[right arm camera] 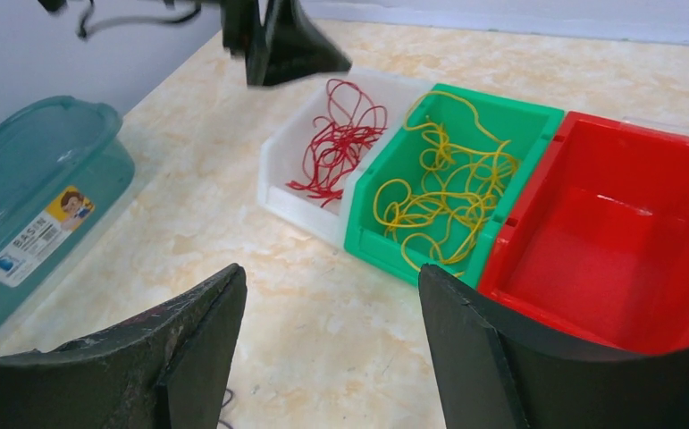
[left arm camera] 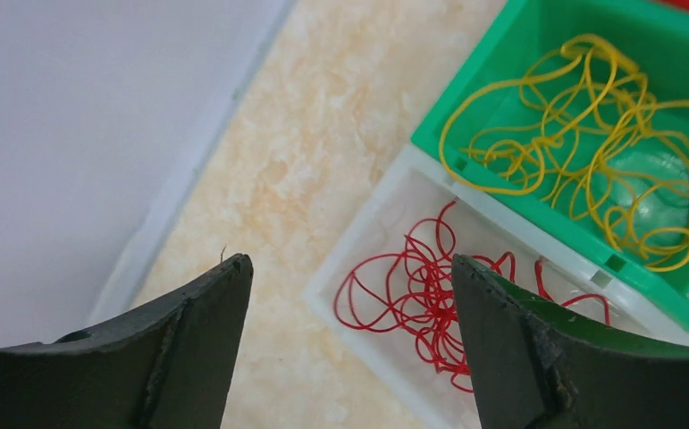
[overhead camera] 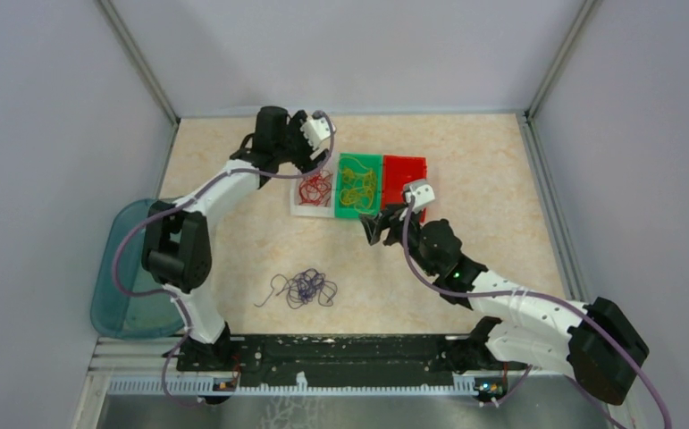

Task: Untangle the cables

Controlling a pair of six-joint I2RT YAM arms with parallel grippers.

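Red cables (overhead camera: 315, 189) lie bunched in a white bin (overhead camera: 302, 209); they also show in the left wrist view (left arm camera: 416, 295) and the right wrist view (right arm camera: 339, 143). Yellow cables (overhead camera: 357, 186) lie in a green bin (overhead camera: 349, 212), also seen from the left wrist (left arm camera: 591, 143) and the right wrist (right arm camera: 439, 183). A dark purple cable tangle (overhead camera: 306, 288) lies loose on the table. My left gripper (left arm camera: 349, 268) is open and empty above the white bin's far corner. My right gripper (right arm camera: 331, 273) is open and empty over bare table in front of the bins.
An empty red bin (overhead camera: 405, 170) stands to the right of the green bin, also in the right wrist view (right arm camera: 617, 250). A teal plastic tub (overhead camera: 130, 268) sits at the table's left edge. Grey walls enclose the table on three sides.
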